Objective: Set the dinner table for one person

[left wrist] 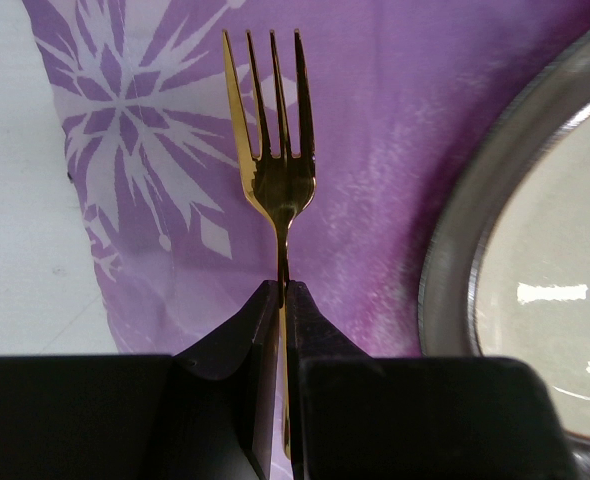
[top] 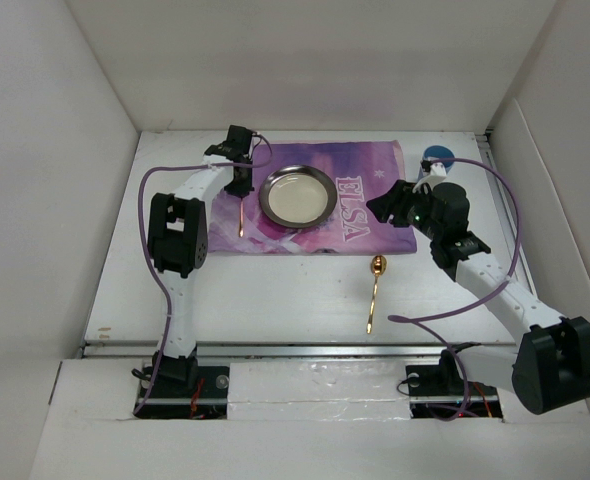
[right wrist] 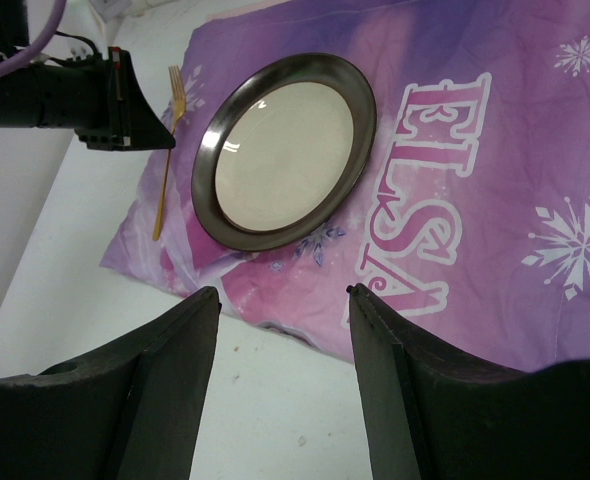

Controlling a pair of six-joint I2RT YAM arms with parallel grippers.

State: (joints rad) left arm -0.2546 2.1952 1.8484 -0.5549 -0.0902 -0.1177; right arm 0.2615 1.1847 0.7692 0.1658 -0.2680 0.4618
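A gold fork (left wrist: 275, 150) is held just above the left part of the purple ELSA cloth (top: 365, 190), left of the round metal plate (top: 297, 196). My left gripper (top: 241, 186) is shut on the fork's neck (left wrist: 283, 290), with the tines pointing away from it. A gold spoon (top: 374, 290) lies on the white dinner table (top: 275, 300), in front of the cloth. My right gripper (right wrist: 283, 295) is open and empty above the cloth's right part, right of the plate (right wrist: 285, 150). The fork (right wrist: 167, 150) also shows in the right wrist view.
A small blue round thing (top: 437, 155) sits at the back right, beside the cloth. White walls close in the table on the left, back and right. Purple cables hang from both arms.
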